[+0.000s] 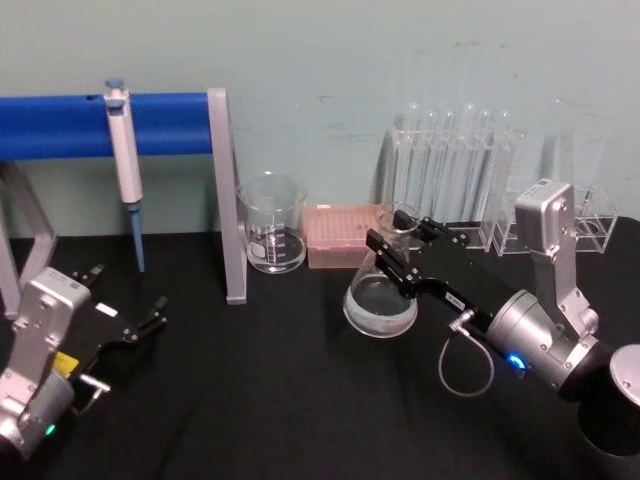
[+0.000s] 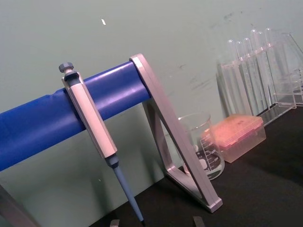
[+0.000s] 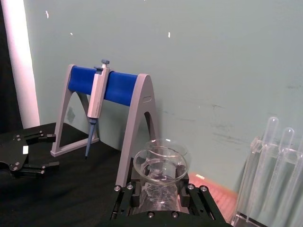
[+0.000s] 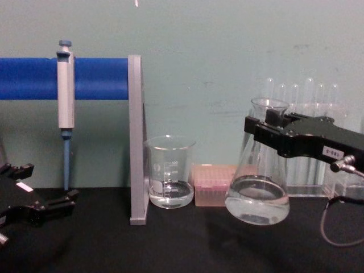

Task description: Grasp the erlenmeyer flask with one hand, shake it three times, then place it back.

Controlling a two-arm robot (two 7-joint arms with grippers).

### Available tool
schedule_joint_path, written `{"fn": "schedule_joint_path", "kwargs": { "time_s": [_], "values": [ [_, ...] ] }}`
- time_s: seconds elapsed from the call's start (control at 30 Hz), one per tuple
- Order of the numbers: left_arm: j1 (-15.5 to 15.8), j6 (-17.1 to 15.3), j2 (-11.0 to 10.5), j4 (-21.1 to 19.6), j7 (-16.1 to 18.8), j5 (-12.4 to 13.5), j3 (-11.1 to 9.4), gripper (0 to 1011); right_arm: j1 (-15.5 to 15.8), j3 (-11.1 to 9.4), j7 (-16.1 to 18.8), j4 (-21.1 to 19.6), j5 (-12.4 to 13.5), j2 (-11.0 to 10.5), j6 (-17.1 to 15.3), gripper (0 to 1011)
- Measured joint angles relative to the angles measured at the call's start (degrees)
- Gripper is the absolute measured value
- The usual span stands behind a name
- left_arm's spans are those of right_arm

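Observation:
The erlenmeyer flask (image 1: 380,300) (image 4: 259,196) is clear glass with a little clear liquid in its wide base. My right gripper (image 1: 398,246) (image 4: 263,128) is shut on its neck just below the rim. In the chest view the flask hangs slightly tilted, its base seemingly just off the black table. The right wrist view looks down on the flask's mouth (image 3: 160,165), which sits between the fingers of the right gripper (image 3: 161,199). My left gripper (image 1: 125,295) (image 4: 48,183) rests open and idle near the table's left front, far from the flask.
A glass beaker (image 1: 272,228) with some liquid stands left of the flask, and a pink tip box (image 1: 338,236) sits behind the flask. A test tube rack (image 1: 455,175) lines the back right. A pipette (image 1: 124,150) hangs on the blue-barred stand (image 1: 226,200).

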State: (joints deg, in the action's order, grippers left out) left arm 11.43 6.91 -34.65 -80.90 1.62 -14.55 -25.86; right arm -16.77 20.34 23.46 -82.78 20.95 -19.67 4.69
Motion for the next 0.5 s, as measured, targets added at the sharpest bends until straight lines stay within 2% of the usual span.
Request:
{"fn": "schedule_joint_path", "kwargs": {
  "time_s": [0.37,0.5],
  "values": [
    [0.0,0.0,0.0,0.0,0.0,0.0,0.0,1001,0.2,0.0,1.1,-0.3,-0.4,0.1,0.2,451],
    [0.0,0.0,0.0,0.0,0.0,0.0,0.0,1001,0.1,0.5,2.5,-0.3,-0.4,-0.2,0.7,451]
  ]
}}
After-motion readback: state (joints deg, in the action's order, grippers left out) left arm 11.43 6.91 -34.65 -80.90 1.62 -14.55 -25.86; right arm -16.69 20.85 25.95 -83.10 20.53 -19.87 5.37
